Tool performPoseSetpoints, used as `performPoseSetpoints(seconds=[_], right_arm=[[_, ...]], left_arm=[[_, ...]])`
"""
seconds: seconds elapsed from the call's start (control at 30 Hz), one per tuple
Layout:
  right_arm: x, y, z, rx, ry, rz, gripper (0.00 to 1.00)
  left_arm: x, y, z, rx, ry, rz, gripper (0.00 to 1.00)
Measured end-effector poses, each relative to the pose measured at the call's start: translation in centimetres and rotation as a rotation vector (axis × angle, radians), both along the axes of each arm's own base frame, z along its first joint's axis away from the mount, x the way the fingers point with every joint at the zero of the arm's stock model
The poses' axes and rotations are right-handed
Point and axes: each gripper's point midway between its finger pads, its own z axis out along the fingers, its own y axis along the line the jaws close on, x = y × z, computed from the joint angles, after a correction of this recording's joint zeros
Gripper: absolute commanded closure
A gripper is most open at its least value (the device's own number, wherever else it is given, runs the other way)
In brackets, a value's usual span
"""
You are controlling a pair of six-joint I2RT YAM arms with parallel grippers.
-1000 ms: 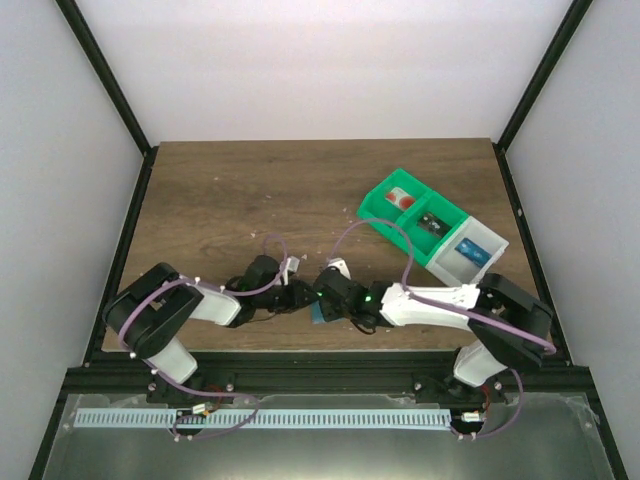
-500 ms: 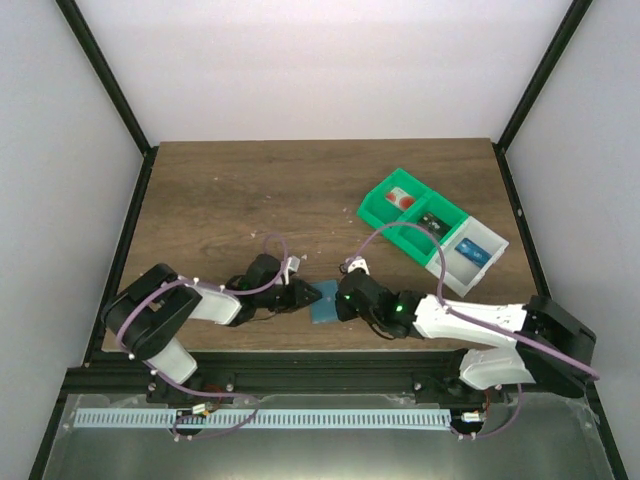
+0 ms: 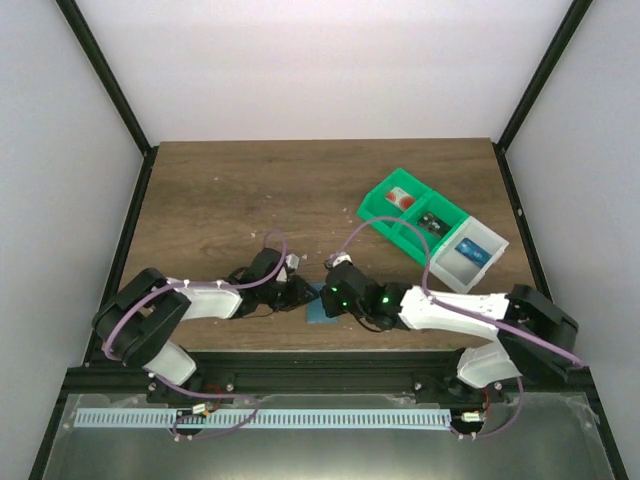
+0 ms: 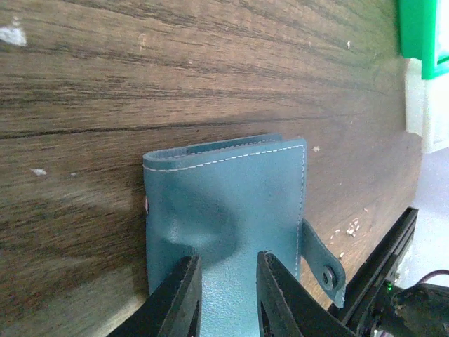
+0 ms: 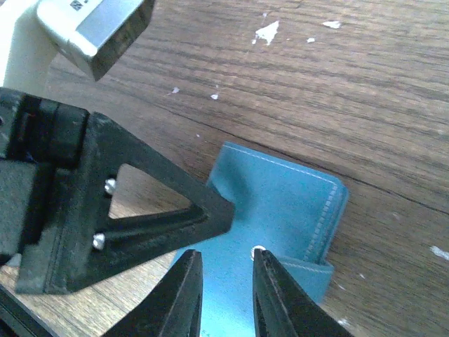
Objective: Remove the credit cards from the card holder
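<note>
Lying closed on the dark wood-grain surface (image 3: 250,190), the blue card holder (image 3: 322,303) is resting near the front edge, between the tips of the two arms. The left arm (image 3: 215,300) is reaching in low from the left and the right arm (image 3: 450,308) from the right, and both are meeting over the holder. In the left wrist view the jaws are standing a narrow gap apart with their tips over the holder's cover, which is dimpling beside one tip; whether they are clamping any leather I cannot tell. In the right wrist view the right arm's jaws are likewise sitting a narrow gap apart over the holder's near end, beside a small metal snap (image 5: 258,249), and there too I cannot tell whether they are pinching it. A strap with a stud (image 4: 324,270) is sticking out from the holder's edge. White flecks (image 5: 270,31) are dotting the wood. A green-and-white compartment bin (image 3: 430,228) is sitting well apart, toward the back right. Pale walls (image 3: 320,60) are closing in the surface on three sides, with black frame posts (image 3: 105,70) rising at the corners.
</note>
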Motion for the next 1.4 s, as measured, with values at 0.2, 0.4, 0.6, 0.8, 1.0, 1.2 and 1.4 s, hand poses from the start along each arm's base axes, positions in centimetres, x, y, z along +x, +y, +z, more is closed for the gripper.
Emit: performPoseSetpoints(seconds=[0.2, 0.4, 0.6, 0.8, 1.0, 1.2, 1.4], right_arm=[[0.8, 1.9, -0.9, -0.046, 0.035, 0.013, 0.77], [0.7, 0.7, -2.7, -0.135, 0.069, -0.022, 0.67], [0.7, -1.6, -3.4, -0.233, 0.069, -0.074, 0.6], [0.6, -2.0, -3.5, -0.246, 0.076, -0.077, 0.57], [0.5, -1.6, -3.4, -0.222, 0.083, -0.081, 0.68], [0.7, -2.5, -3.6, -0.247, 0.074, -0.116, 0.8], [0.6, -3.7, -3.2, -0.261, 0.064, -0.146, 0.93]], left_arm=[[0.4, -0.4, -0.4, -0.003, -0.01, -0.013, 0.76], [0.4, -0.5, -0.4, -0.021, -0.021, -0.018, 0.76], [0.4, -0.5, -0.4, -0.028, -0.029, -0.017, 0.76], [0.3, -0.4, -0.4, -0.04, -0.041, -0.017, 0.76], [0.3, -0.4, -0.4, -0.048, -0.049, -0.017, 0.76], [0.2, -0.3, -0.3, -0.048, -0.056, -0.015, 0.76], [0.2, -0.2, -0.3, -0.047, -0.064, -0.016, 0.75]])
